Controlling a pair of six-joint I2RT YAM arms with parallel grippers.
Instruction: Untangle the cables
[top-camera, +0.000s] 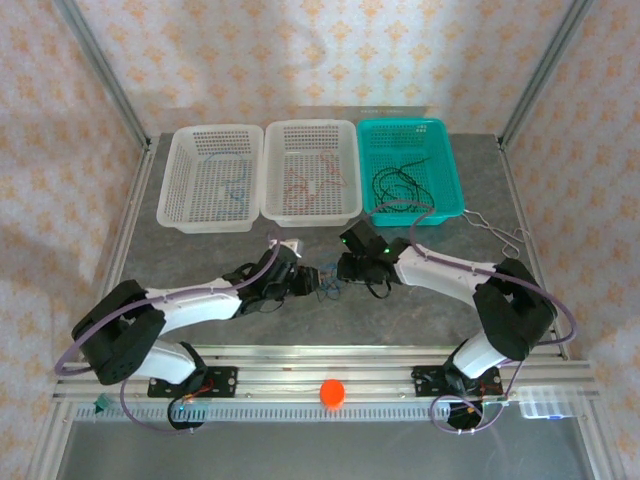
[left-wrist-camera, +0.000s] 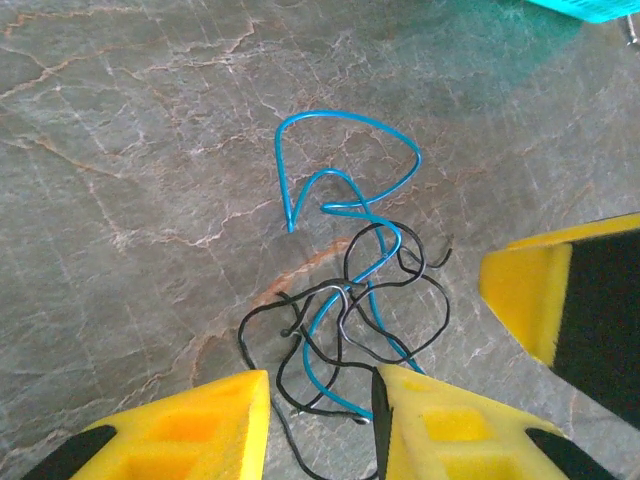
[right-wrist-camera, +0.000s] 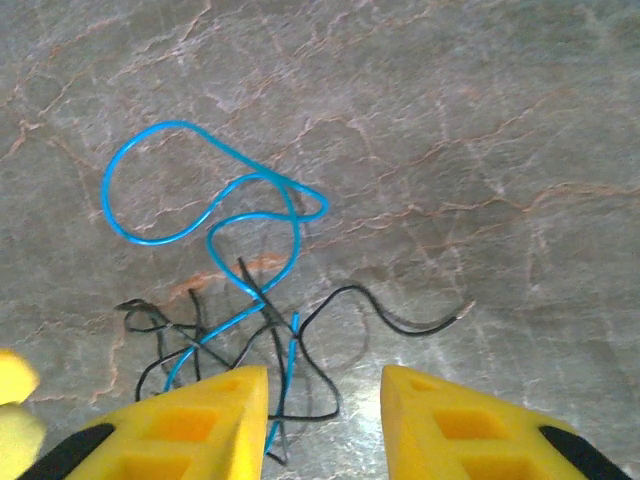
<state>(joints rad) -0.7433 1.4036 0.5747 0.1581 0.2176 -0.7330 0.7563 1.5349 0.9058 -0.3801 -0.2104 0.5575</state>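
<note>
In front of the middle basket (top-camera: 310, 212), the left gripper (left-wrist-camera: 320, 385) has its fingers spread apart. The tangled blue and black cables (left-wrist-camera: 345, 300) lie between them. The right gripper (right-wrist-camera: 325, 380) is spread too, with the cables reaching between its fingers.

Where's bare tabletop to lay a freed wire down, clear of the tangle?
Free: the stone strip between the cables and the near rail; also the left patch bordered by the left white basket and left arm. Crowded: the centre, where the left end effector and right end effector flank the tangle.
</note>
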